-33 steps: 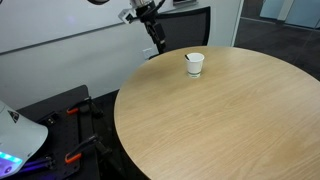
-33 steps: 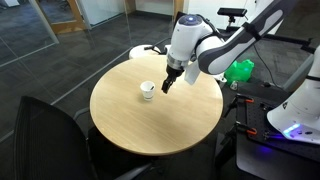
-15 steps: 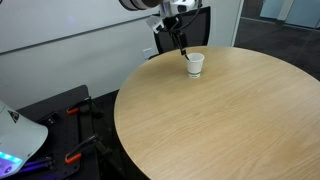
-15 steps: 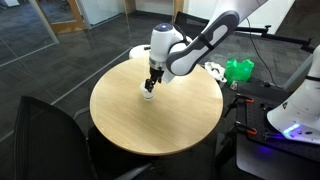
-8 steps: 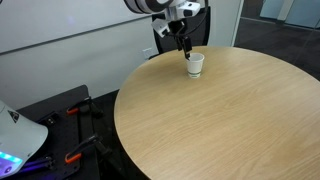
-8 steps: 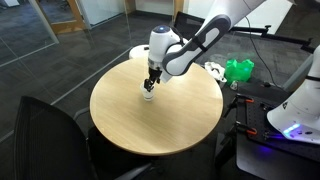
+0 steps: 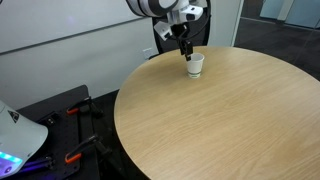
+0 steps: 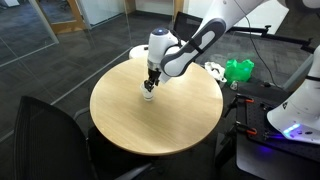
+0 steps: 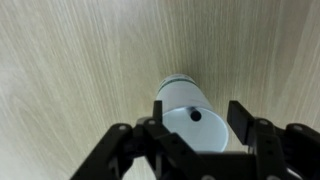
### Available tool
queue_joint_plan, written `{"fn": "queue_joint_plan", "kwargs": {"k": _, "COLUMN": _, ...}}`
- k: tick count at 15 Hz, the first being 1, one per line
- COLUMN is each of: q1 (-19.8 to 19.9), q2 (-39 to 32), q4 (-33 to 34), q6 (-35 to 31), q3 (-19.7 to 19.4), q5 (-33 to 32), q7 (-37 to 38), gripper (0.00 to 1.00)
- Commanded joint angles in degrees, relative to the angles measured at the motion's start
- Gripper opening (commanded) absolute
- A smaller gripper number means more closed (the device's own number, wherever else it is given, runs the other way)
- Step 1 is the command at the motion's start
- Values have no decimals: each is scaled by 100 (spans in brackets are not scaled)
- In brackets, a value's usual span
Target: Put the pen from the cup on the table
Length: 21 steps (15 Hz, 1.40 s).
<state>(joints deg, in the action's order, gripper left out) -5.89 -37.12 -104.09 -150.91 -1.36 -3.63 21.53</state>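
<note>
The small white cup [image 7: 196, 66] stands upright near the far edge of the round wood-grain table [image 7: 220, 125]; it also shows in an exterior view [image 8: 148, 94] on the table [image 8: 155, 125]. My gripper [image 7: 187, 50] [image 8: 151, 82] hangs straight above the cup, fingertips at about rim height. In the wrist view the cup [image 9: 184, 95] lies between the open fingers of my gripper [image 9: 200, 120]. The pen [image 9: 195, 116] shows only as a dark round end inside the cup. The fingers hold nothing.
A black office chair [image 8: 45, 140] stands in front of the table, another chair [image 7: 200, 25] behind it. A green object [image 8: 238, 70] and a white machine base [image 8: 300, 110] stand beside the table. Red-handled tools [image 7: 72, 112] are fixed to the black plate beside the machine base.
The arm swung a short way over the table to above the cup, then came down a little over it. The cup has not moved.
</note>
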Motion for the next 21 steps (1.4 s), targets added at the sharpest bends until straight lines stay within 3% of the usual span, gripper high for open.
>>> {"fn": "queue_joint_plan", "kwargs": {"k": 1, "q1": -6, "q2": -80, "q4": 192, "q6": 187, "q3": -32, "q5": 193, "q7": -238, "gripper": 58}}
{"fn": "queue_joint_plan", "kwargs": {"k": 2, "q1": -7, "q2": -90, "q4": 199, "q6": 181, "q3": -34, "q5": 194, "q7": -235, "gripper": 49}}
{"fn": "queue_joint_plan", "kwargs": {"k": 4, "q1": -7, "q2": -102, "q4": 216, "q6": 180, "q3": -34, "q5": 197, "q7": -235, "gripper": 48}}
{"fn": "queue_joint_plan", "kwargs": {"k": 5, "q1": -10, "q2": -105, "q4": 224, "q6": 183, "q3": -36, "q5": 197, "q7": -231, "gripper": 40}}
{"fn": "queue_joint_plan", "kwargs": {"k": 6, "q1": -11, "q2": -111, "q4": 237, "q6": 185, "q3": -36, "q5": 197, "q7": -230, "gripper": 44}}
{"fn": "queue_joint_plan", "kwargs": {"k": 12, "q1": -18, "q2": -106, "q4": 255, "q6": 175, "q3": -42, "q5": 193, "q7": -225, "gripper": 34}}
{"fn": "queue_joint_plan", "kwargs": {"k": 14, "q1": -19, "q2": -93, "q4": 243, "q6": 167, "q3": -44, "q5": 190, "q7": -224, "gripper": 24}}
{"fn": "queue_joint_plan", "kwargs": {"k": 16, "q1": -22, "q2": -81, "q4": 236, "q6": 162, "q3": -47, "q5": 187, "q7": -220, "gripper": 6}}
{"fn": "queue_joint_plan", "kwargs": {"k": 18, "q1": -27, "q2": -72, "q4": 228, "q6": 154, "q3": -53, "q5": 184, "q7": -211, "gripper": 0}}
{"fn": "queue_joint_plan", "kwargs": {"k": 21, "q1": -53, "q2": -15, "q4": 180, "q6": 124, "q3": -70, "q5": 163, "q7": -187, "gripper": 3}}
